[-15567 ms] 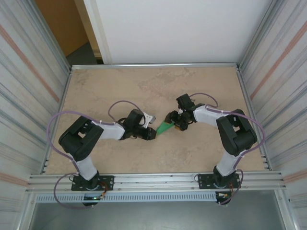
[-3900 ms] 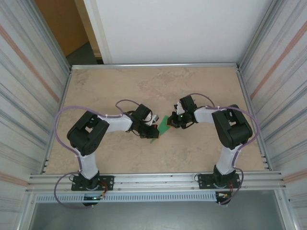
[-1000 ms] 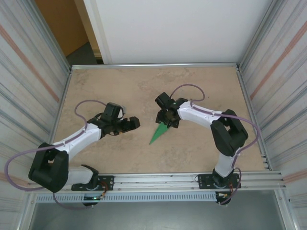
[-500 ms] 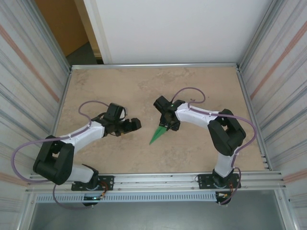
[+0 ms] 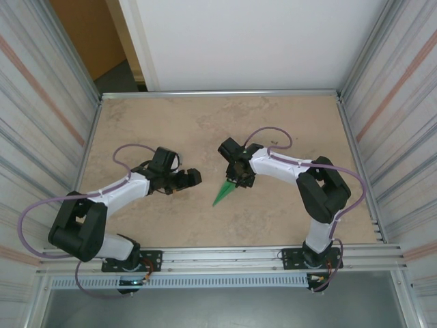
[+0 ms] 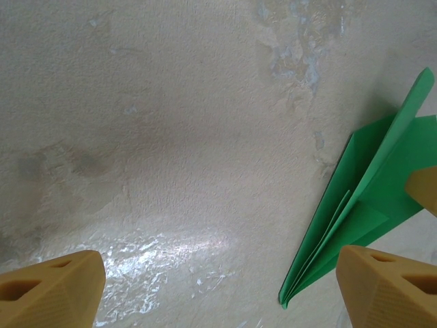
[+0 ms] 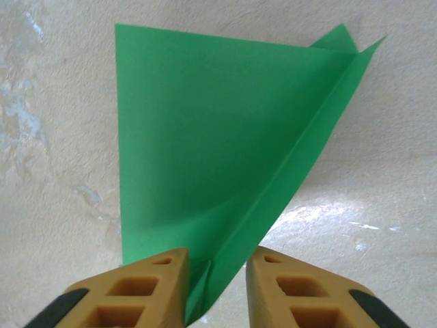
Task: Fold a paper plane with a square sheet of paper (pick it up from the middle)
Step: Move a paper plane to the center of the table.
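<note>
The paper plane (image 5: 223,194) is a narrow green dart lying on the table, nose toward the near left. My right gripper (image 5: 239,178) is down at its wide tail. In the right wrist view the plane (image 7: 205,137) rises between the fingers (image 7: 143,290), with its folded keel against the left one. A thin gap of table shows beside the right finger, so the right gripper (image 7: 217,283) stands narrowly open around the keel. My left gripper (image 5: 194,178) hovers wide open left of the plane. In the left wrist view, the left gripper (image 6: 222,280) has bare table between its fingers and the plane (image 6: 369,212) by the right finger.
The beige table (image 5: 157,123) is bounded by a metal rail (image 5: 218,93) at the back and ribbed walls on both sides. Purple cables loop over both arms. Bare table lies behind and in front of the grippers.
My right gripper's jaws have narrowed around the plane's tail. The left arm's elbow swung out to the left while its gripper opened and moved away to the left.
</note>
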You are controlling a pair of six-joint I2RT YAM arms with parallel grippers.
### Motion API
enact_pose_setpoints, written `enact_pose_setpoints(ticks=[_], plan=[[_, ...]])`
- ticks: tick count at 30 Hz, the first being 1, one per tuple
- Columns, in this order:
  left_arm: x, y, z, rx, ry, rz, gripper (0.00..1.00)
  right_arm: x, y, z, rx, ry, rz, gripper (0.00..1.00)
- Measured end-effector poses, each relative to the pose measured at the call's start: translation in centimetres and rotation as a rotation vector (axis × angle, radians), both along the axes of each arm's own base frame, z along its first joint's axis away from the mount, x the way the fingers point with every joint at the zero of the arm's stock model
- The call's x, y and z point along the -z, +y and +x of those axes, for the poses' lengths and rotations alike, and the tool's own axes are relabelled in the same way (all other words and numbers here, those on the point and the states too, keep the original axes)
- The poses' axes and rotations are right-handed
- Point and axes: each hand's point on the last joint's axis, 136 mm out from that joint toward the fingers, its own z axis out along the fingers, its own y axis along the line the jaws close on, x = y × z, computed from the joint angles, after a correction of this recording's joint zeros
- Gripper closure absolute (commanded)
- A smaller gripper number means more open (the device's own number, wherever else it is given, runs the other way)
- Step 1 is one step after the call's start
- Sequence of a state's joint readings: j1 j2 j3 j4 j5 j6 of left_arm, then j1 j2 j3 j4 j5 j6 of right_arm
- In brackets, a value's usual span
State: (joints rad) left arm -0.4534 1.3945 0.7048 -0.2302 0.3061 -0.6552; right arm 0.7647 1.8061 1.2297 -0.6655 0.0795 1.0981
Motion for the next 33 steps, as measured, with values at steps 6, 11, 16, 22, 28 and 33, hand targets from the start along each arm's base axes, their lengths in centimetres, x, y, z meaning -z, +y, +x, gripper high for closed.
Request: enact_pose_setpoints(ticks=[6, 11, 16, 22, 28, 33], plan=[[0.2, 0.1, 0.0, -0.002, 0.005, 0.005, 0.11, 0.3, -0.3, 0.0, 0.007, 0.004, -0.002, 1.0], [-0.1, 0.5, 0.3, -0.025, -0.007, 0.013, 0.1, -1.2, 0.1, 1.1, -0.066, -0.043, 0.052, 1.0], [-1.1, 1.7, 1.2, -0.091, -0.034, -0.001, 0.1, -5.2, 2.6, 2.9, -0.203, -0.16, 0.25, 1.0], [-1.0, 2.1, 1.3, -0.128, -0.031, -0.015, 0.1, -5.3, 4.2, 2.7, -0.295, -0.183, 0.483, 1.0], [-1.3, 1.3, 1.6, -0.128, -0.034, -0.067, 0.16, -1.8, 3.6, 1.6, -0.304, -0.115, 0.572, 1.0], [-0.3, -0.6, 1.0, -0.086, 0.002, -0.092, 0.23, 0.2, 2.1, 1.5, -0.272, -0.087, 0.586, 1.0]])
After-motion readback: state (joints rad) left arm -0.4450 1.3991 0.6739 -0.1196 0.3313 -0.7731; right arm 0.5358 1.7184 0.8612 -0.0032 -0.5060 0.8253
